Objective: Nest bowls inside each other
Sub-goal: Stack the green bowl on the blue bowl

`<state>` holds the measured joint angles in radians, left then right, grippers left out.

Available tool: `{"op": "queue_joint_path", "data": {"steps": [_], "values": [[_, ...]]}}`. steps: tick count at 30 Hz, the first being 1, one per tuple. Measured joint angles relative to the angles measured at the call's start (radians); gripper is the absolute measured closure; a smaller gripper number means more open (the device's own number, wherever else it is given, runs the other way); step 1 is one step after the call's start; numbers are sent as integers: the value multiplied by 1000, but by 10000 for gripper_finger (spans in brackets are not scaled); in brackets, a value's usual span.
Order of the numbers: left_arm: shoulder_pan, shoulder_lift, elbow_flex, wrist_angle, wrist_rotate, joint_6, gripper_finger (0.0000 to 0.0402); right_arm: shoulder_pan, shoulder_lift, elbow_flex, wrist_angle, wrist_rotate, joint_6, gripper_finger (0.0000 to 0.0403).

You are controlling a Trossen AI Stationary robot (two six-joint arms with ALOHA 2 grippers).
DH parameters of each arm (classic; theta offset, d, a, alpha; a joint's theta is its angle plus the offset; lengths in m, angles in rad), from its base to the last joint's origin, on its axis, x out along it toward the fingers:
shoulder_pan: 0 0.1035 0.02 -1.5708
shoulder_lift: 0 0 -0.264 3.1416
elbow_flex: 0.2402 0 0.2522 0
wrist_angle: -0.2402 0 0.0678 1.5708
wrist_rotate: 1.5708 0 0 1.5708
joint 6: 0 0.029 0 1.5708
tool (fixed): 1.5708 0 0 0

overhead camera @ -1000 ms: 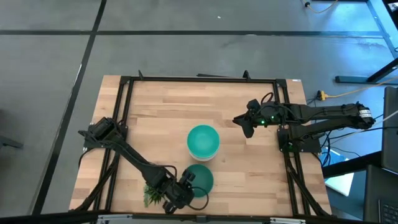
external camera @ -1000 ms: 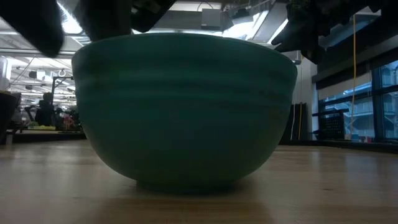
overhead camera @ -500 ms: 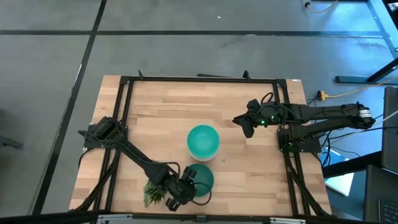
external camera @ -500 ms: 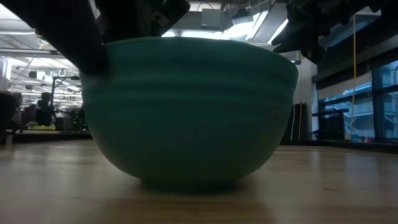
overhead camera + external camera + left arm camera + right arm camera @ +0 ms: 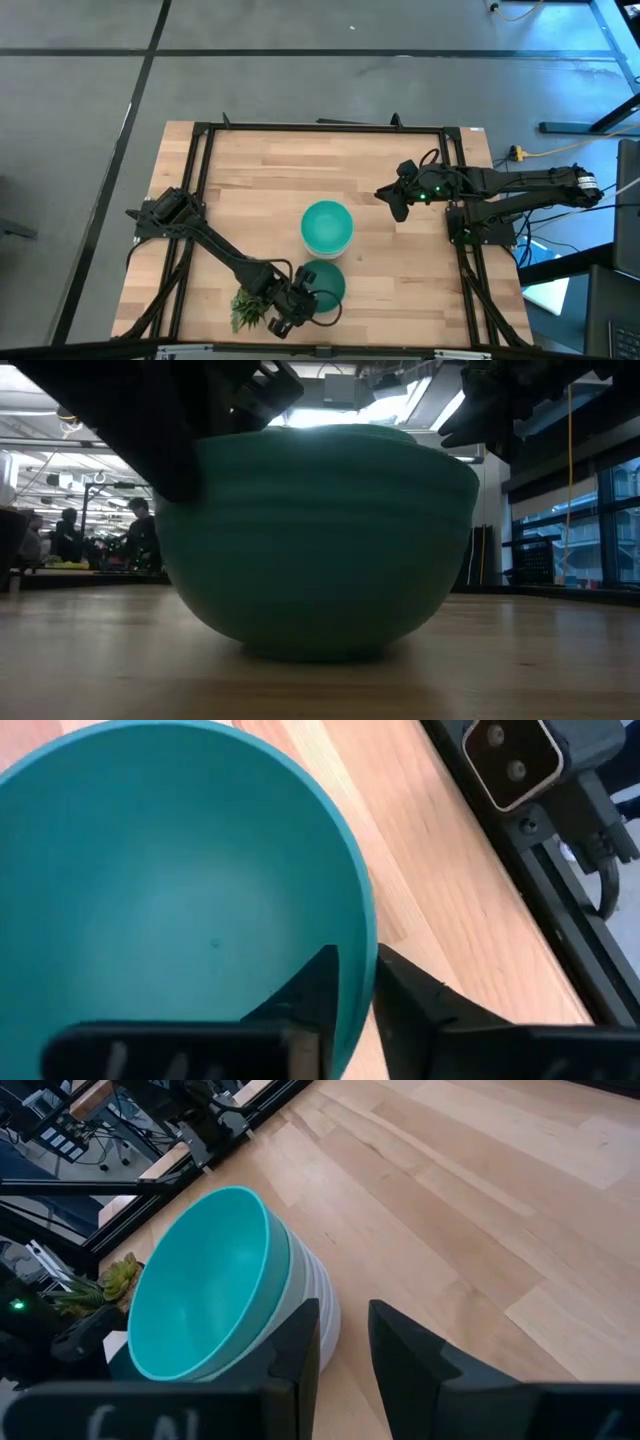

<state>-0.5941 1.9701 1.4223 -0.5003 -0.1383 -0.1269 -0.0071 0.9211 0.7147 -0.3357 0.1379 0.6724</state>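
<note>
Darker teal bowl [image 5: 324,283] upright near the table's front edge — lighter teal-topped nested stack [image 5: 327,228] mid-table.

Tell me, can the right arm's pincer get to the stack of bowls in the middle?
Probably yes. The right pincer hangs just beside the stack of bowls, with only bare table between them. The left pincer is off at the darker teal bowl.

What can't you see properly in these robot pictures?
- Stack of bowls: the high view hides how many lie under the top teal one.
- Dark teal bowl: fills the low view, hiding the table behind it.
- Potted plant: partly covered by the left gripper in the high view.
</note>
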Motion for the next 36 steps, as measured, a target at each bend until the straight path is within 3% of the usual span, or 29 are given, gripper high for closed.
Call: {"op": "queue_joint_path", "data": {"steps": [6, 13, 21, 28, 36], "values": [[12, -1, 0, 1, 29, -6, 392, 0, 0, 0, 0, 0, 0, 312], [27, -2, 2, 8, 75, -70, 396, 0, 0, 0, -2, 0, -3, 312], [11, -48, 41, 36, 124, -40, 399, 0, 0, 0, -71, 0, 0, 312], [16, -128, 55, -4, 10, -21, 399, 0, 0, 0, -76, 0, 2, 312], [11, -313, 55, 6, -135, 28, 400, 0, 0, 0, -81, 0, 3, 312]]}}
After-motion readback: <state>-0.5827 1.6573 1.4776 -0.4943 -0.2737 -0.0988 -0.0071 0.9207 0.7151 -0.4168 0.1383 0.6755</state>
